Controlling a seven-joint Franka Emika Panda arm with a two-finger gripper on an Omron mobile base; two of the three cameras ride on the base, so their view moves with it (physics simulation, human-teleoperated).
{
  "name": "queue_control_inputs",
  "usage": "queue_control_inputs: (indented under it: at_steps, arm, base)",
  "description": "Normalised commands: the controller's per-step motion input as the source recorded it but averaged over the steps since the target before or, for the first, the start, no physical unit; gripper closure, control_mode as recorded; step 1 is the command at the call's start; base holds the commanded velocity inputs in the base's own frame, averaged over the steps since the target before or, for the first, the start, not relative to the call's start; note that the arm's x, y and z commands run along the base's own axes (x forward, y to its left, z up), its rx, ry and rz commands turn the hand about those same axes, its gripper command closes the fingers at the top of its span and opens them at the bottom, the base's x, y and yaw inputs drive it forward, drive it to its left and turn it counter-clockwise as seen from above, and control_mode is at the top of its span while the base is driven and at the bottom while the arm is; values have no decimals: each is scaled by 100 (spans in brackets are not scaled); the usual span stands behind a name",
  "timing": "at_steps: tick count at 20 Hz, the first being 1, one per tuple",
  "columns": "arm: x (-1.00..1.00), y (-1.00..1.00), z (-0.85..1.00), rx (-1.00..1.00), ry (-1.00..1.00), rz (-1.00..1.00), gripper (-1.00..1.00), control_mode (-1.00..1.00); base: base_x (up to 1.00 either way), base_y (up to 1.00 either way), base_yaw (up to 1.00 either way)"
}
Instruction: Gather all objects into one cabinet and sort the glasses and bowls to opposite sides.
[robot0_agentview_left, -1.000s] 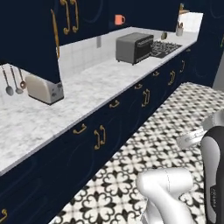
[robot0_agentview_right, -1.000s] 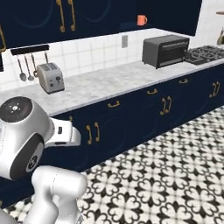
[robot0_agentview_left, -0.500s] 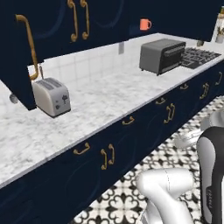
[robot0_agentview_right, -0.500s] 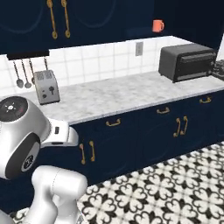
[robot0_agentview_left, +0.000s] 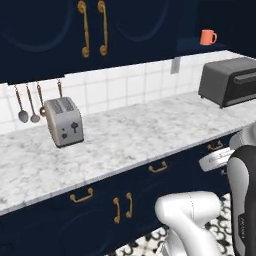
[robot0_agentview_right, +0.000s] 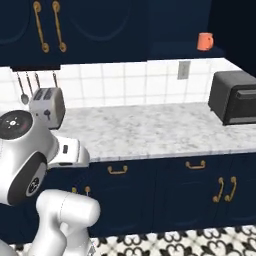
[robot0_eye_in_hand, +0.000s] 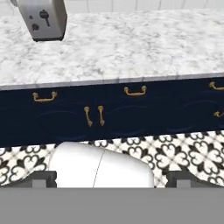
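One of the glasses, an orange-coral cup (robot0_agentview_left: 207, 37) (robot0_agentview_right: 204, 41), stands high on a dark shelf at the upper right, above the toaster oven. The navy wall cabinet (robot0_agentview_left: 50, 35) (robot0_agentview_right: 100, 30) hangs above the counter, its doors shut, with long brass handles (robot0_agentview_left: 93, 27) side by side. The bowls are out of view. In the hand view my gripper (robot0_eye_in_hand: 113, 179) is open, its two dark fingertips (robot0_eye_in_hand: 43, 179) far apart with nothing between them. It points at the lower cabinet fronts and the marble counter (robot0_eye_in_hand: 131, 43), well back from both.
A silver toaster (robot0_agentview_left: 62, 121) (robot0_agentview_right: 47, 106) (robot0_eye_in_hand: 43, 17) stands on the counter's left part. A dark toaster oven (robot0_agentview_left: 230, 80) (robot0_agentview_right: 234, 97) sits at the right. Spoons (robot0_agentview_left: 27, 102) hang on the tiled wall. Navy drawer fronts with brass pulls (robot0_eye_in_hand: 134, 90) rise from the patterned floor (robot0_eye_in_hand: 175, 153).
The whole picture has shifted as the cameras moved: the counter now faces me more squarely, the toaster is nearer and the stove has left the view. The gripper stays open.
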Motion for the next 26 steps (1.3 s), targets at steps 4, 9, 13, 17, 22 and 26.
queue_control_inputs:
  at_steps: [4,9,13,17,22,26]
  arm:
    - [0,0,0,0,0,0,-100,100]
    - [0,0,0,0,0,0,-100,100]
    - [0,0,0,0,0,0,-100,100]
    - [0,0,0,0,0,0,-100,100]
    - [0,0,0,0,0,0,-100,100]
    - [0,0,0,0,0,0,-100,100]
  base:
    - [100,-93,40]
    - [85,-88,43]
    - [74,-97,40]
    - [49,-100,29]
    - [11,-31,-3]
    - [100,-53,-40]
